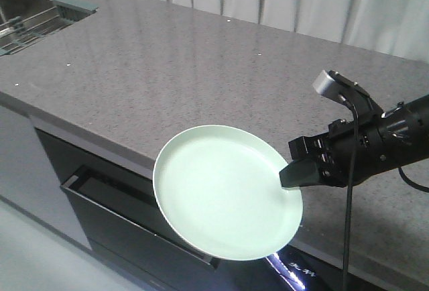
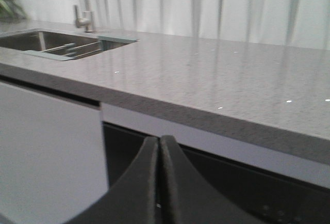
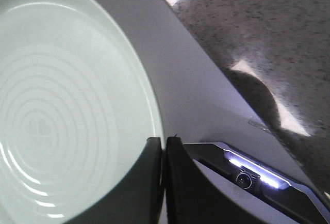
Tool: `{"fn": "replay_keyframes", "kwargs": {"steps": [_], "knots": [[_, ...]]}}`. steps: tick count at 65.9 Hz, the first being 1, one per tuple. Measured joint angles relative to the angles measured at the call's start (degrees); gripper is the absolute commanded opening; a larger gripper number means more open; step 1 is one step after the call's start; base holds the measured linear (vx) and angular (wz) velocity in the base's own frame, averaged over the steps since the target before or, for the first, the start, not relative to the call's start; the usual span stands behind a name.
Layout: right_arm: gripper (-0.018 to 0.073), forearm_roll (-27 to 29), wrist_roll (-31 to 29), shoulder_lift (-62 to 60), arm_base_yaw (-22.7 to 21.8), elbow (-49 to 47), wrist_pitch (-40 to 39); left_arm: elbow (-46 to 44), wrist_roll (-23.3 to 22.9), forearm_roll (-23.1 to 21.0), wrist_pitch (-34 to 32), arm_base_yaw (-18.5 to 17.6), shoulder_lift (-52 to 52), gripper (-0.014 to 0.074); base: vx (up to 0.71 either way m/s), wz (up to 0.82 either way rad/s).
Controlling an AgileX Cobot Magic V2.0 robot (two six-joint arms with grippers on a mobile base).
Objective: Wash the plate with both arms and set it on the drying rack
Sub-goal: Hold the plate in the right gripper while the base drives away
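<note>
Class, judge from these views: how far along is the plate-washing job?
Done: the right gripper grips the plate by its rim. In hand: plate held beyond the counter edge, far from the drying rack. Left: the left gripper, shut and empty, joins no washing yet; racking remains.

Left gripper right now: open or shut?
Shut. In the left wrist view the left gripper shows its fingers pressed together along a thin seam, with nothing between them.
</note>
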Motion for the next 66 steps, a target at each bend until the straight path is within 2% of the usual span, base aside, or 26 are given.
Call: {"fn": "replay_keyframes", "kwargs": {"steps": [66], "knots": [[-0.0008,0.00,0.00,0.00,0.00,0.00,0.01,0.00,0.00,0.00,0.00,0.00,0.00,-0.0006,-0.07,0.49]]}}
